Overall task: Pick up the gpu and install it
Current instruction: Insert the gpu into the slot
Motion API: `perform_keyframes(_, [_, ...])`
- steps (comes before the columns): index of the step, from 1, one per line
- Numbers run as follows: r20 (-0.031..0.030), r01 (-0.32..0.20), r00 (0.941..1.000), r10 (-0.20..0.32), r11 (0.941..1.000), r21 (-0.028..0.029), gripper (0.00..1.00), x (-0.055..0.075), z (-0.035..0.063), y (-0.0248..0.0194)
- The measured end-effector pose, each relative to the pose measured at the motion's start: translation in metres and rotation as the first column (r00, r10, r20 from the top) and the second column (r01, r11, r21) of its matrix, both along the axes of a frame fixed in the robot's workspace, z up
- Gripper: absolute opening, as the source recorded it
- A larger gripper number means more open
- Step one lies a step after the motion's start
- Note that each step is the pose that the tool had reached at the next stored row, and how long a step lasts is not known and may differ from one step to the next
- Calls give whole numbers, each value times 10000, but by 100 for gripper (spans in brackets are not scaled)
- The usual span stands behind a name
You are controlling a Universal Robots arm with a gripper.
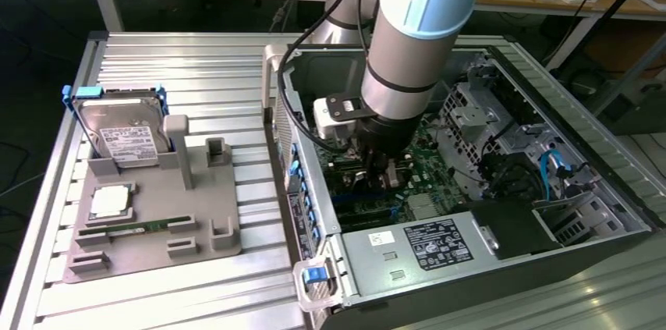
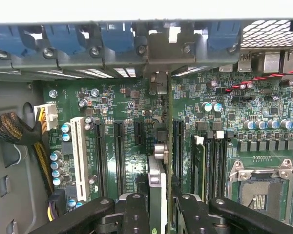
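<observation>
Gpu (image 2: pixel 156 190) — edge-on, clamped in the pincer (image 2: pixel 158 214) — stands over the motherboard (image 2: pixel 122 141).

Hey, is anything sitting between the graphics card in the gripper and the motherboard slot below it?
Nothing visible does. The gripper is shut on the thin dark gpu, held edge-on over the green motherboard, in line with a long black slot whose length looks clear.

ribbed metal table (image 1: pixel 208 72), matt plastic tool (image 2: pixel 158 214)
</observation>
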State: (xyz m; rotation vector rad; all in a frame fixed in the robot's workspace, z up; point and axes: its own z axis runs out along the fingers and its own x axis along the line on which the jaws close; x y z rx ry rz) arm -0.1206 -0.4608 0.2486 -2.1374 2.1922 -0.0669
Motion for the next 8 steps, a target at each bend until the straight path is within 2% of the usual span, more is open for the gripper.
perform_keyframes(8, [-3, 0, 10000, 0, 10000, -8, 27, -2, -26, -1])
